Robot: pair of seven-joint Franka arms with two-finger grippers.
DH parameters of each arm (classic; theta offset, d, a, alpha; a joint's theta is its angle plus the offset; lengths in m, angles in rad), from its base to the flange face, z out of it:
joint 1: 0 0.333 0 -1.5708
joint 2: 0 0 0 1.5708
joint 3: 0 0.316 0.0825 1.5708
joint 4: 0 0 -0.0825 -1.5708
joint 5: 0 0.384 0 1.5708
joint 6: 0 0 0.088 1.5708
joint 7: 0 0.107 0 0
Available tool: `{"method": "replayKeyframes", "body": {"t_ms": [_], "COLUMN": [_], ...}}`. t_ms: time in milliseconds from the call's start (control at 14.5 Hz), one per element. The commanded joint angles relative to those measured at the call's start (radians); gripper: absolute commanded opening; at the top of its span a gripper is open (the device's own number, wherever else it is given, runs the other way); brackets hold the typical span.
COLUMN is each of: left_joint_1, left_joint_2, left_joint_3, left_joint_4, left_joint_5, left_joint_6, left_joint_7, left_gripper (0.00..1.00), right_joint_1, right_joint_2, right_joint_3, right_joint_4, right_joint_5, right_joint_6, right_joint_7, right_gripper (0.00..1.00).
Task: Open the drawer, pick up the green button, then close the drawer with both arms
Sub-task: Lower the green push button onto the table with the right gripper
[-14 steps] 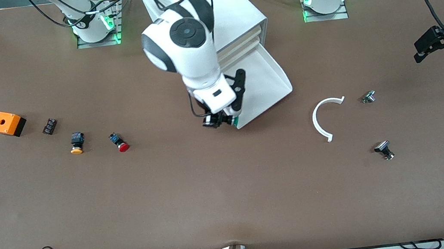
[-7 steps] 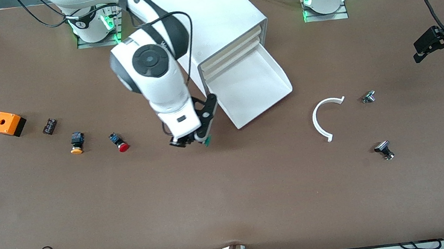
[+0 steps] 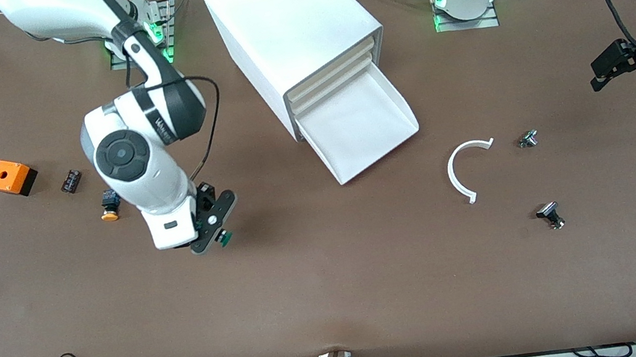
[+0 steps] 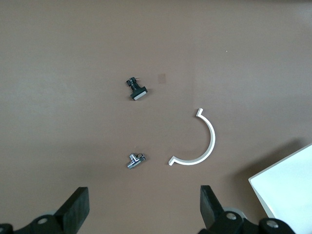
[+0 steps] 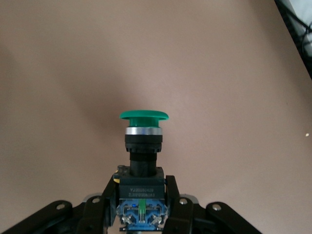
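Front view | brown table (image 3: 333, 288) | white cabinet (image 3: 290, 26) | drawer (image 3: 361, 129) open

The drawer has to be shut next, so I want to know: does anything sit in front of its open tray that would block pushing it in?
Nothing visible does. The drawer stands pulled out with bare table before its front edge.

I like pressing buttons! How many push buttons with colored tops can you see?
2 for sure. The green button is held in the right claw above the table. The yellow-orange button lies beside the right arm's wrist. That arm may hide another.
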Motion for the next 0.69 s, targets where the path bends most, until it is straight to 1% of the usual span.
{"method": "replayKeyframes", "body": {"t_ms": [0,276,484,622], "left_joint_1": [0.000,0.000,0.000,0.000], "left_joint_2": [0.019,0.018,0.019,0.018], "left_joint_3": [-0.001,-0.003,-0.001,-0.003], "left_joint_4": [0.033,0.033,0.033,0.033], "left_joint_5": [-0.002,-0.005,-0.003,-0.002], "left_joint_6": [-0.008,-0.011,-0.008,-0.011], "left_joint_7": [0.010,0.011,0.011,0.011], "left_gripper": [1.00,1.00,1.00,1.00], "right_joint_1": [-0.043,-0.051,-0.048,-0.048], "right_joint_2": [0.030,0.075,0.096,0.121], "right_joint_3": [0.017,0.020,0.031,0.057], "right_joint_4": [-0.024,-0.095,-0.179,-0.210], "right_joint_5": [0.009,0.017,0.017,0.020], "right_joint_6": [0.074,0.178,0.273,0.339], "right_joint_7": [-0.012,-0.034,-0.049,-0.028], "right_gripper": [0.33,0.34,0.33,0.33]}}
